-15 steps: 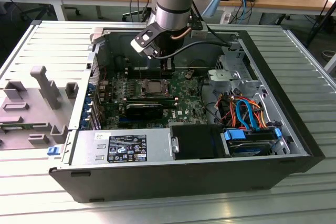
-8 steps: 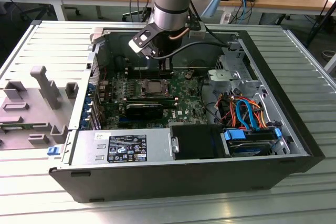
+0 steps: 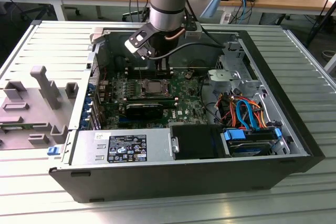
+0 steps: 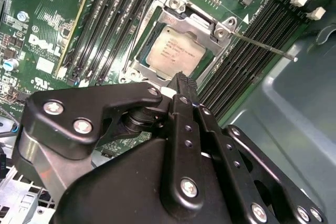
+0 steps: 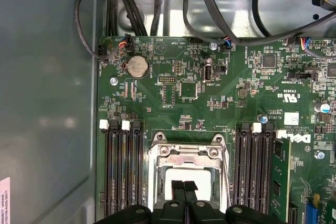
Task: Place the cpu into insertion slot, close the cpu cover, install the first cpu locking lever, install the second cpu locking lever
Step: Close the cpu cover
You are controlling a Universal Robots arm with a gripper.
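Cpu (image 4: 176, 52) silver-grey, square, framed by silvery cpu cover (image 4: 197, 20) window.

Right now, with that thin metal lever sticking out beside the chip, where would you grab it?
Probably near its free end. The lever is a thin straight rod reaching from the metal frame out over the black memory slots, free on both sides there. I would bring the gripper down from above, a finger either side.
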